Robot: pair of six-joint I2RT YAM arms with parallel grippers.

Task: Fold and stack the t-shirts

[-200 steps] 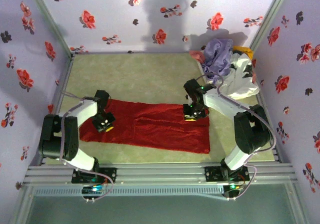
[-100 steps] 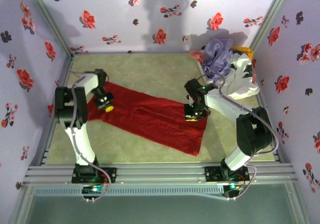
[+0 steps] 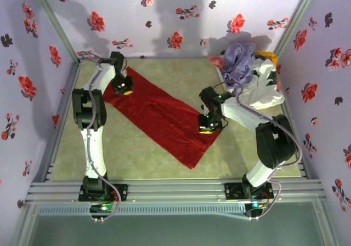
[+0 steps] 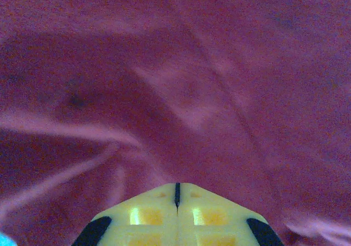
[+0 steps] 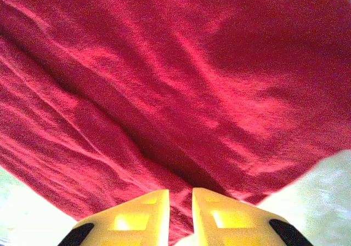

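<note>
The deep red t-shirt (image 3: 159, 117) lies as a long strip running diagonally from the far left to the near middle of the table. My left gripper (image 3: 125, 88) is at its far-left end, jaws pressed together (image 4: 176, 187) with red cloth (image 4: 192, 81) spread just beyond them. At the strip's right edge, my right gripper (image 3: 208, 127) has its jaws (image 5: 180, 194) narrowly apart, just above the red cloth (image 5: 164, 65). A lavender t-shirt (image 3: 238, 59) is heaped at the back right, with glimpses of pink (image 3: 216, 61) and yellow-orange (image 3: 267, 54) fabric beside it.
A white basket (image 3: 263, 87) lies in the back right corner under the heap. Flowered walls (image 3: 33, 65) close in the table on three sides. The olive table surface (image 3: 126, 153) lies bare in front of the shirt. A metal rail (image 3: 175, 190) runs along the near edge.
My left gripper swung from the near left to the far left corner, dragging the shirt's left end, so the strip turned from level to diagonal. The right gripper barely moved.
</note>
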